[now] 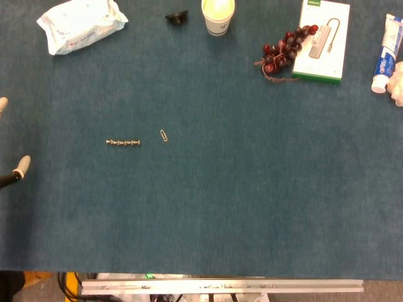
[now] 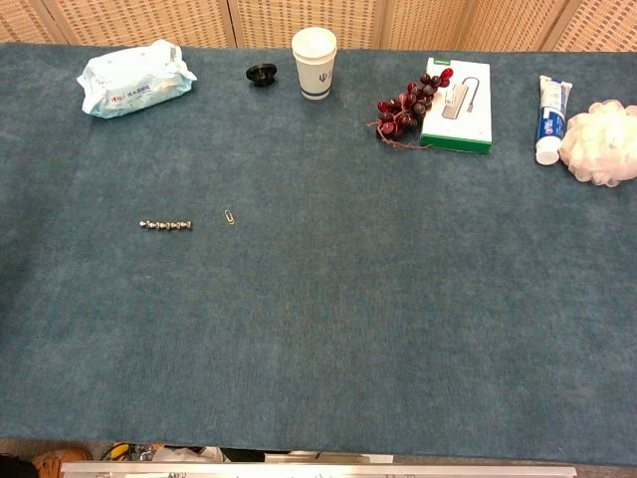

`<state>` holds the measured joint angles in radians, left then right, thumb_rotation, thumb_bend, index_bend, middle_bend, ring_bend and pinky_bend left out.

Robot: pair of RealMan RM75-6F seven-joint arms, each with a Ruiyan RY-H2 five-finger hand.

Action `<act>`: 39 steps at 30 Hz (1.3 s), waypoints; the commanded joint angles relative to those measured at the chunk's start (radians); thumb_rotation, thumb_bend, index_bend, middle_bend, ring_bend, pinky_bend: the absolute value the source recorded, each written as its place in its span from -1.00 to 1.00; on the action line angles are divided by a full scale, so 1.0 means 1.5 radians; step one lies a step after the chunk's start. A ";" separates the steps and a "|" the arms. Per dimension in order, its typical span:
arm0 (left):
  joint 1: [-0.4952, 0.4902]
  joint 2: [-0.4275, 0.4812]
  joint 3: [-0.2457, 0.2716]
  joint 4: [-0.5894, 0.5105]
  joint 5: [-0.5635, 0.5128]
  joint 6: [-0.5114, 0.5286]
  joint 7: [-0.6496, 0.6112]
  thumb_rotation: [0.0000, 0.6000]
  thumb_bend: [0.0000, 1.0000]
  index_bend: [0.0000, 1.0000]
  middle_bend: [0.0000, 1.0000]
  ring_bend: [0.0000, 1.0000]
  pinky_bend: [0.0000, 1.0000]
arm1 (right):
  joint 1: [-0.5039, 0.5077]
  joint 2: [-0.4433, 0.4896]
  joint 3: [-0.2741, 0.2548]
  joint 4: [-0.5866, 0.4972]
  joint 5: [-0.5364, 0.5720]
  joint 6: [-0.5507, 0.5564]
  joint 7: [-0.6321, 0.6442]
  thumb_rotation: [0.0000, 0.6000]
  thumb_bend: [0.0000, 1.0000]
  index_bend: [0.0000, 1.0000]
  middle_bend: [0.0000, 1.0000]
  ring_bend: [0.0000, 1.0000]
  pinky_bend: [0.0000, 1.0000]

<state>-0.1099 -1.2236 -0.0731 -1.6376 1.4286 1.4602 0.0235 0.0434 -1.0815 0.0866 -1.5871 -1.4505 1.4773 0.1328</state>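
Note:
Only two pale fingertips (image 1: 21, 165) of my left hand (image 1: 9, 171) show, at the left edge of the head view; they are spread apart with nothing between them. Nearest to that hand is a short row of small metal beads (image 1: 123, 143) (image 2: 166, 225), well to its right, with a paper clip (image 1: 164, 135) (image 2: 230, 217) just beyond. The chest view shows no hand. My right hand appears in neither view.
Along the far edge of the blue cloth table (image 1: 252, 201) lie a wet-wipes pack (image 1: 80, 25), a black cap (image 1: 177, 16), a paper cup (image 1: 218, 16), red grapes (image 1: 284, 48), a white-and-green box (image 1: 323, 39), a toothpaste tube (image 1: 387, 45) and a white bath puff (image 2: 600, 143).

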 commanded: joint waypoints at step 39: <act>-0.108 -0.013 -0.001 -0.025 -0.021 -0.153 0.144 1.00 -0.53 -0.35 0.15 0.22 0.46 | 0.019 0.020 0.027 -0.008 0.009 0.004 -0.021 1.00 -0.40 -0.21 -0.22 -0.29 0.02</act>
<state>-0.2540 -1.2239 -0.0747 -1.6787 1.4090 1.2514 0.2117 0.0714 -1.0513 0.1267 -1.5990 -1.4381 1.4839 0.1008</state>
